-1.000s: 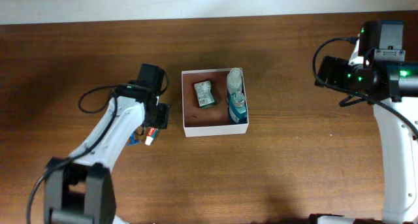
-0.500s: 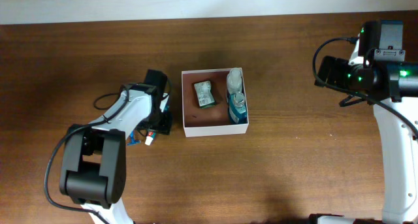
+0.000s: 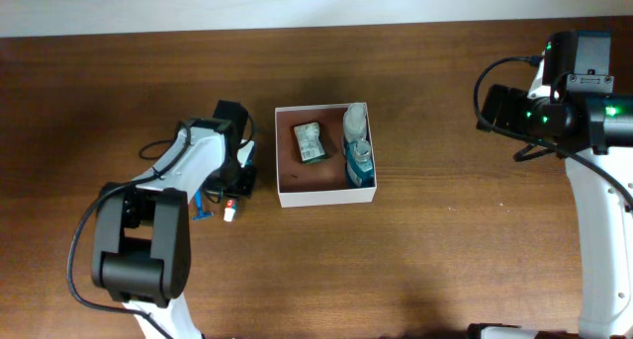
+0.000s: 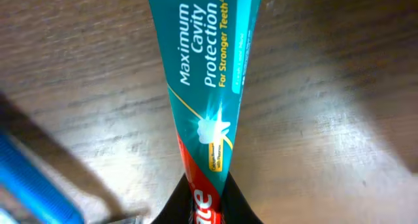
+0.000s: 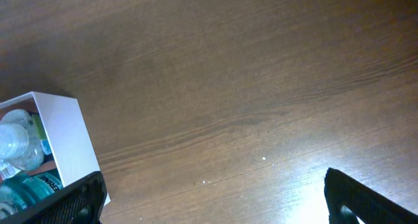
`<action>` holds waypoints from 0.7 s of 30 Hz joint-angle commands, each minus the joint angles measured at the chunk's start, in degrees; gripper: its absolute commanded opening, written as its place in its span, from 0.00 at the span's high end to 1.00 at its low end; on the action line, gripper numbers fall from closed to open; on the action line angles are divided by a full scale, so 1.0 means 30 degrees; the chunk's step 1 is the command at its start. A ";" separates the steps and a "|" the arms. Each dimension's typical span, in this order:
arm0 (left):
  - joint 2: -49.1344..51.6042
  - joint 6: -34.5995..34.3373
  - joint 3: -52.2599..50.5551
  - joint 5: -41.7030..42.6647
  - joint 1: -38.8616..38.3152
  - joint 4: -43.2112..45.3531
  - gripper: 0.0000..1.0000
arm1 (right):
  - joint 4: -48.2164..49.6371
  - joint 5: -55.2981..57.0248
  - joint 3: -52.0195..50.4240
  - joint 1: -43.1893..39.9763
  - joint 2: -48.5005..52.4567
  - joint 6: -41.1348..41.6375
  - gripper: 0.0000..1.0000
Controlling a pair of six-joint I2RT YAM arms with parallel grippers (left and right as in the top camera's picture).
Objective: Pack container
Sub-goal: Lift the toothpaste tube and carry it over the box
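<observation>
The container [image 3: 326, 197] is a white-walled square box at the table's middle, holding a green packet [image 3: 310, 141], a clear bottle [image 3: 355, 122] and a blue bottle [image 3: 359, 163]. Just left of it my left gripper [image 3: 237, 184] points down at the table. In the left wrist view its black fingers [image 4: 235, 208] pinch a teal and red toothpaste tube [image 4: 206, 67] lying on the wood, so my left gripper [image 4: 208, 209] is shut on it. The tube's white cap [image 3: 228, 213] shows in the overhead view. My right gripper [image 5: 215, 204] hangs open over bare wood, far right of the container [image 5: 65, 129].
A blue object [image 3: 203, 212] lies on the table beside the toothpaste, also seen as a blue object [image 4: 32, 185] at the left wrist view's lower left. The right arm [image 3: 554, 112] stands at the table's far right. The table's back edge meets a white wall [image 3: 297, 3].
My left gripper has come down over the toothpaste tube and closed its fingers on it. The right arm and the container's contents have not moved.
</observation>
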 commanded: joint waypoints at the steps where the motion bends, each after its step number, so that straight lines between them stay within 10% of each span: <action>1: -0.0182 -0.0240 0.2958 -0.0124 0.0131 -0.1668 0.99 | 0.0051 0.0095 0.0146 -0.0109 0.0029 0.0102 0.01; 21: -0.2892 -0.5552 0.7293 0.5209 -0.3016 -0.1093 0.99 | 0.0051 0.0095 0.0146 -0.0109 0.0029 0.0102 0.02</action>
